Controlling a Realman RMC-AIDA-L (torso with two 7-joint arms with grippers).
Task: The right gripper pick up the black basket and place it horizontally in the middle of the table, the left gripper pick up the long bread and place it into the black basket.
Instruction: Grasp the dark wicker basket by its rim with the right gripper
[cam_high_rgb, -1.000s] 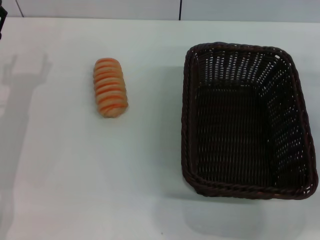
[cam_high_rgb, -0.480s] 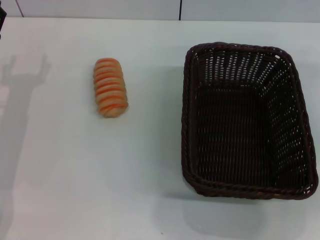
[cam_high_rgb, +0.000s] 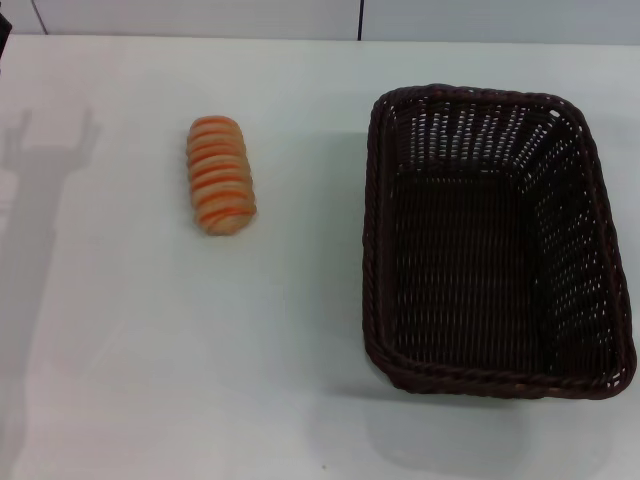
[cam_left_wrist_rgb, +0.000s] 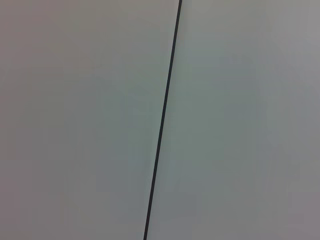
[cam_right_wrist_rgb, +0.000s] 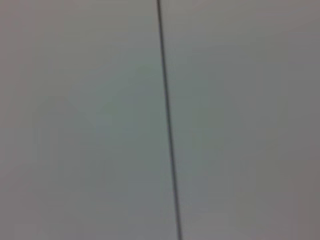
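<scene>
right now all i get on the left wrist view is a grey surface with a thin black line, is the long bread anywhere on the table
observer: Yes. The head view shows the long bread lying striped face up on the table, on the robot's left.
operator: and the basket
observer: The black basket sits to the right of the bread, apart from it, and it is empty.
operator: is it horizontal yet
observer: No. Its long side runs away from the robot, and it is on the right, not in the middle.

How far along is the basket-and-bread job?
Nothing looks done. The black basket sits at the right side of the table, empty and lengthwise, not moved to the middle. The long bread lies on the table to its left, untouched. Neither end effector is in view. Both steps remain.
</scene>
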